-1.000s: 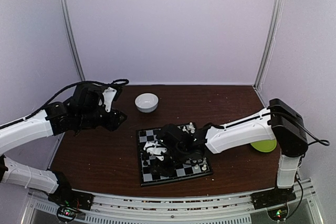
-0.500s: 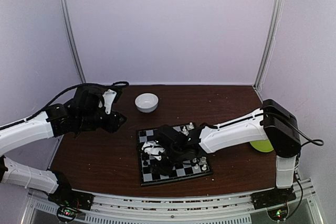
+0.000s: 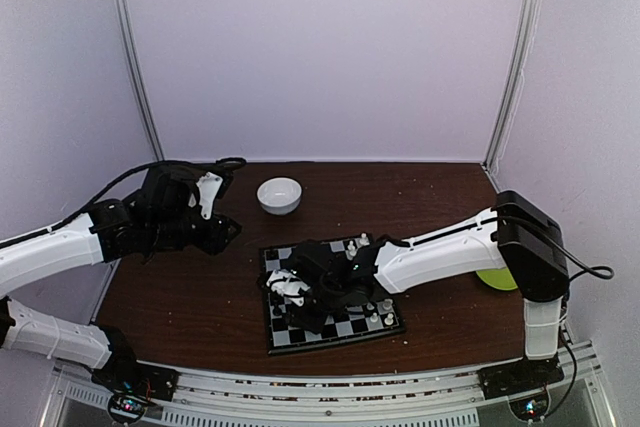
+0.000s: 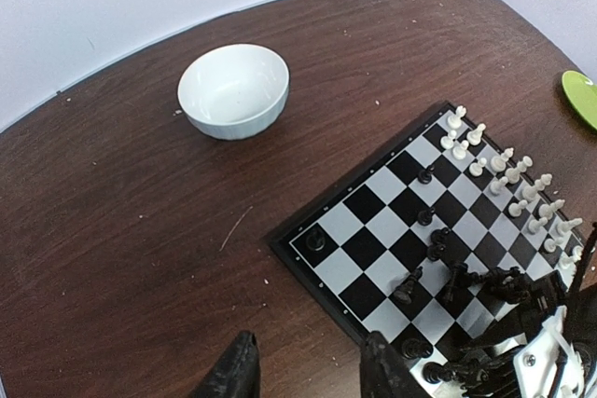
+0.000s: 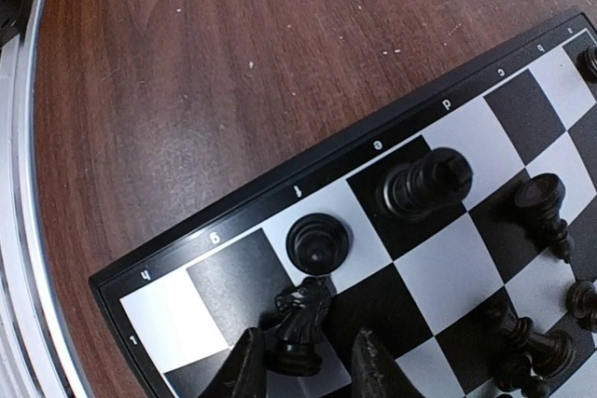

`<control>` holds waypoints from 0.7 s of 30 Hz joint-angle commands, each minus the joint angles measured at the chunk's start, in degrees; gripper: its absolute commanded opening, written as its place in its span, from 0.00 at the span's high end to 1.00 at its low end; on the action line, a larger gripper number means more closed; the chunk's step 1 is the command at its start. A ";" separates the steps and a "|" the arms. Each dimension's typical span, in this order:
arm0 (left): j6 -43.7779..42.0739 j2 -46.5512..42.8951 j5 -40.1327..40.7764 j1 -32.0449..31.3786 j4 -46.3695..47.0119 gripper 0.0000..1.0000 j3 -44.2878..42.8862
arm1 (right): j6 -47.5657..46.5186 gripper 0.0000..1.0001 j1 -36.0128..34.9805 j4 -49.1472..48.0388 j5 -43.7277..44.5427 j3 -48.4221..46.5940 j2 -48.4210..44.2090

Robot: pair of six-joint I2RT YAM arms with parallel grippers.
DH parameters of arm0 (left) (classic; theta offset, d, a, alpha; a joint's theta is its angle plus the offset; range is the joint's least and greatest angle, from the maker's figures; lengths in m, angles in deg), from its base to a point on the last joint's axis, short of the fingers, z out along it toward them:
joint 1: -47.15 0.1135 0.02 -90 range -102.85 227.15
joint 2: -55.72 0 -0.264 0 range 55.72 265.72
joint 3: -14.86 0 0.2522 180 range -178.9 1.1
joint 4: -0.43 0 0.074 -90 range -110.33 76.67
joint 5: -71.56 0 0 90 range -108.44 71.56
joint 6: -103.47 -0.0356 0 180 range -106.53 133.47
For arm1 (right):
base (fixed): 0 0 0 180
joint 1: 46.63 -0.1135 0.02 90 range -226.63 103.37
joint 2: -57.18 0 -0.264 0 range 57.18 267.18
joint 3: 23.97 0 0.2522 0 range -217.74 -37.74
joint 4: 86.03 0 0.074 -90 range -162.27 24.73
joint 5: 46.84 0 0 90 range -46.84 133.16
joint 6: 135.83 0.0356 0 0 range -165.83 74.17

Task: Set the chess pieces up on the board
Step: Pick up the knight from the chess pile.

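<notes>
Looking down from the top camera: small square black-and-white checkered chessboard with a thin black rim [image 3: 350, 328] lies slightly askew on the dark brown wooden table [image 3: 190, 297], toward the front edge. The right arm reaches across it. Right gripper [image 3: 295, 312] sits low over the board's near-left part, its jaws not readable from here. Left gripper [image 3: 228, 230] hangs over bare wood to the left of the board, apart from it. Round white ceramic bowl [image 3: 279, 195] stands behind the board. Lime-green plate [image 3: 500, 280] lies at far right, partly hidden by the right arm.

Left wrist view: two dark fingers [image 4: 238, 375] stand apart with only table between them, so the pincer is open and empty. Tiny white plastic chessmen [image 4: 504, 167] stand in two lines along the board's far edge. Tiny black plastic chessmen [image 4: 438, 241] are scattered unevenly over the middle squares.

Right wrist view: small black plastic knight [image 5: 300, 323] lies tipped over beside the lettered rim, between the fingers [image 5: 378, 365]. Jaws straddle it, not clamped: a strip of board shows between the knight and one finger. Black pawn [image 5: 317, 241] stands on the white square just beyond. Black rook [image 5: 424, 184] occupies the next dark square; upright or tipped, cannot tell.
</notes>
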 commanded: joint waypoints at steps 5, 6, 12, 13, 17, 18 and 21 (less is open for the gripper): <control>0.43 -0.37 0.45 0.07 2.18 0.63 0.45 | 0.08 0.68 -0.37 2.93 2.55 0.69 0.62; 0.43 -0.36 0.45 0.10 2.18 0.63 0.50 | -0.08 0.68 -0.38 2.93 2.58 0.77 0.63; 0.42 -0.18 0.31 0.11 2.28 0.63 0.46 | -0.58 0.79 -0.37 3.01 1.78 1.27 0.48; 0.43 -0.21 0.31 0.10 2.33 0.63 0.52 | -0.80 0.81 -0.35 3.05 1.53 1.56 0.07; 0.14 -0.20 -0.42 0.07 3.10 0.62 1.08 | -1.58 0.85 -0.05 3.49 0.09 3.58 -3.24; -0.10 -0.18 -0.95 0.11 3.59 0.63 1.29 | -1.71 0.86 0.19 3.16 -0.97 4.38 -4.56; -1.85 -1.25 -5.15 0.09 6.58 0.62 2.40 | -1.76 0.87 2.09 1.59 -6.39 6.97 -9.32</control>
